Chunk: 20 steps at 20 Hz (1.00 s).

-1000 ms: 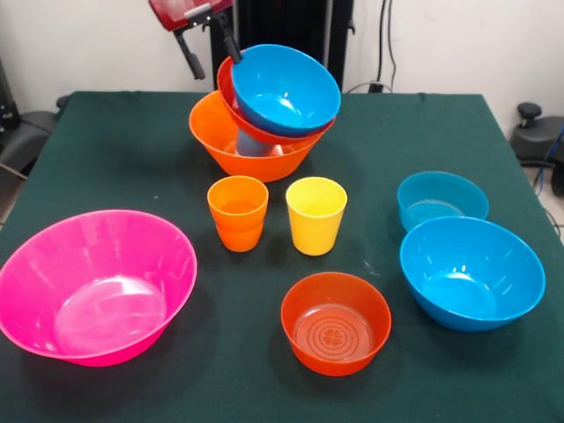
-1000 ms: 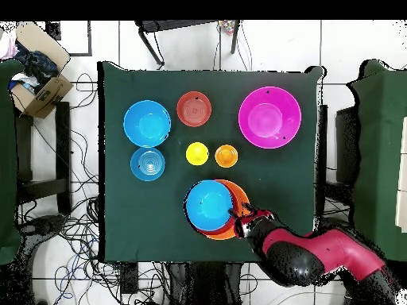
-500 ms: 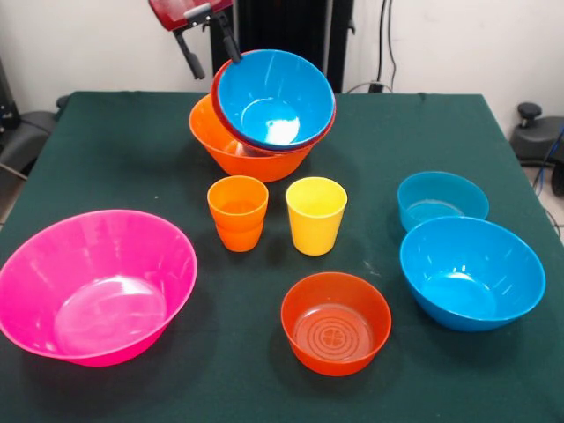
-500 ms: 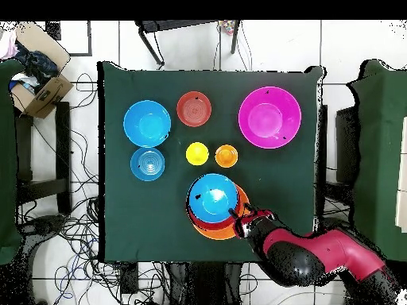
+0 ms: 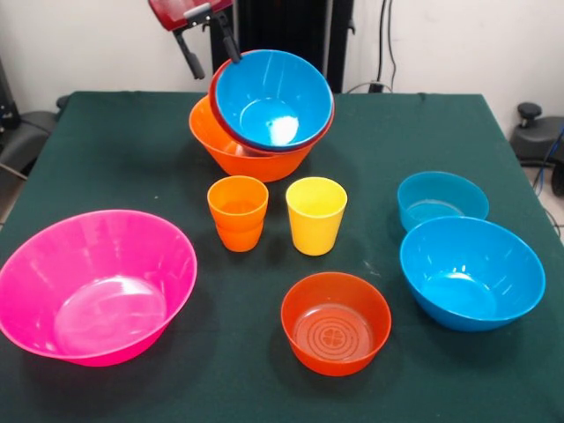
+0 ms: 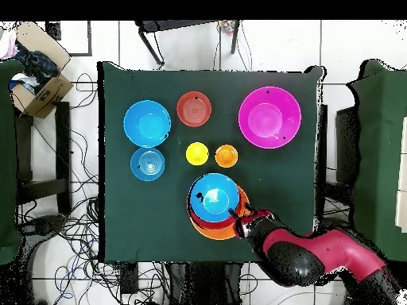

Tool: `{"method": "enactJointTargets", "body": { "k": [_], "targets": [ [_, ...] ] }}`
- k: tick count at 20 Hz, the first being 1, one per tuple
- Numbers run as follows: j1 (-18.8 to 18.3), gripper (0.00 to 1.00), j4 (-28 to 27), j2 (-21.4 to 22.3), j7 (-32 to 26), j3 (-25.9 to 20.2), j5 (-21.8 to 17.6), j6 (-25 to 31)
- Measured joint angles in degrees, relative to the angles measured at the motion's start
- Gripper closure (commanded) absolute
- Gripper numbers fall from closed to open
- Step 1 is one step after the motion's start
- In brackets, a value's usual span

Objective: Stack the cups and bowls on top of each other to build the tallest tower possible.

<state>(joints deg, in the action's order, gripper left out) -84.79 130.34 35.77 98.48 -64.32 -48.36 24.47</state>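
The tower stands at the far middle of the table. Its base is the big orange bowl (image 5: 216,141). A red-orange bowl (image 5: 218,99) and a blue bowl (image 5: 273,99) are nested in it, tilted toward the camera. The tower also shows in the overhead view (image 6: 215,196). My gripper (image 5: 211,51) is open just behind the tower's left rim, and one finger (image 5: 232,44) is close to the rim; it also shows in the overhead view (image 6: 242,214). The orange cup (image 5: 238,211) and the yellow cup (image 5: 315,214) stand upright in front of the tower. The blue cup is hidden.
A big pink bowl (image 5: 92,282) sits near left. A red-orange bowl (image 5: 335,322) sits near centre. A larger blue bowl (image 5: 471,273) and a small shallow blue bowl (image 5: 441,198) sit at the right. A cardboard box (image 6: 36,83) stands off the table.
The nested red-orange and blue bowls tipped from leaning right to facing the camera and dropped lower into the orange bowl, hiding what was under them. The gripper stayed put.
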Motion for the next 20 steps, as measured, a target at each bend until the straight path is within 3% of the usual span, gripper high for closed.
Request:
{"method": "enactJointTargets", "body": {
  "k": [11,20],
  "targets": [
    [3.73,0.00,0.01,3.57,0.00,0.06,0.23,-0.01],
    [7.35,0.00,-0.18,11.09,0.00,-0.23,3.40,0.00]
  ]
}}
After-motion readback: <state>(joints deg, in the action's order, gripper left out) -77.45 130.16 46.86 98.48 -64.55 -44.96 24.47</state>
